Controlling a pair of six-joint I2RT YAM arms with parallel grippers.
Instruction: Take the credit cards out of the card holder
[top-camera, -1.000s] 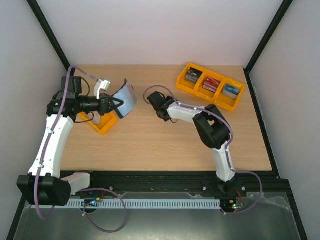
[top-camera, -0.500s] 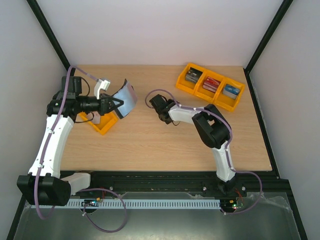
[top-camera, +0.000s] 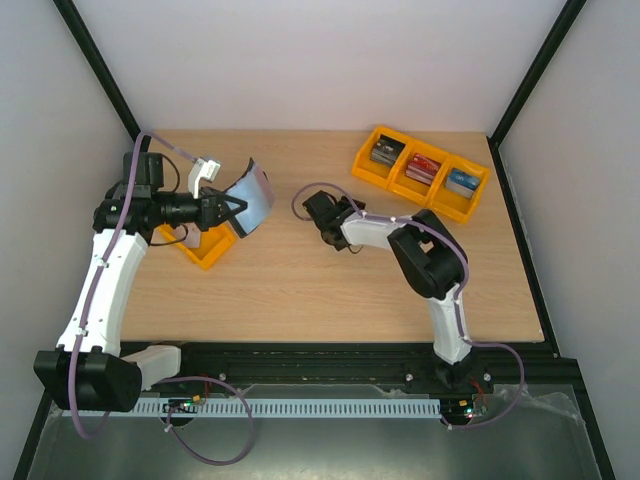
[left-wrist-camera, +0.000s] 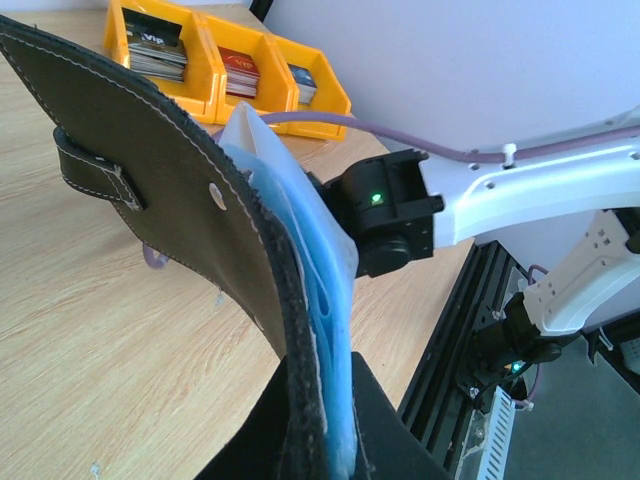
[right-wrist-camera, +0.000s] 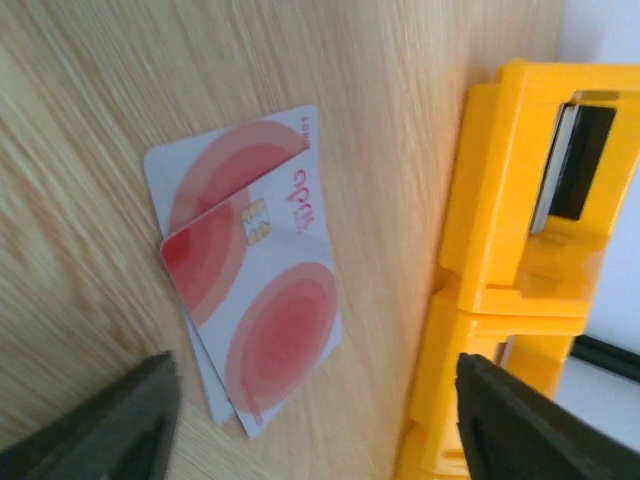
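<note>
Right gripper (right-wrist-camera: 312, 405): jaws wide apart, nothing in them. Both fingers (right-wrist-camera: 110, 425) sit low over the desk (right-wrist-camera: 90, 150). Two credit cards (right-wrist-camera: 250, 310) lie flat on the wood, one overlapping the other, in the gap just ahead of the fingertips and touching neither. They have pale faces with red round blotches, and a chip shows on the upper one. The row of yellow trays (right-wrist-camera: 500, 230) is just to one side of the cards, with a strip of bare wood between.

Top view: the right gripper is near the desk's middle, a bit toward the far edge, and the wrist hides the cards there. The trays sit at the far right corner with dark, red and blue stacks in them.

Left gripper (left-wrist-camera: 320, 420): clamped on the card holder (left-wrist-camera: 170, 170), pinching one end. The holder is off the desk and hangs open, black stitched outside with its snap tab (left-wrist-camera: 95, 170), blue clear pocket (left-wrist-camera: 325, 300) inside. In the top view it's up over the left part of the desk toward the far edge, well apart from the right gripper and the cards. A single yellow bin (top-camera: 200, 245) stands near the left edge, close by the left gripper.
</note>
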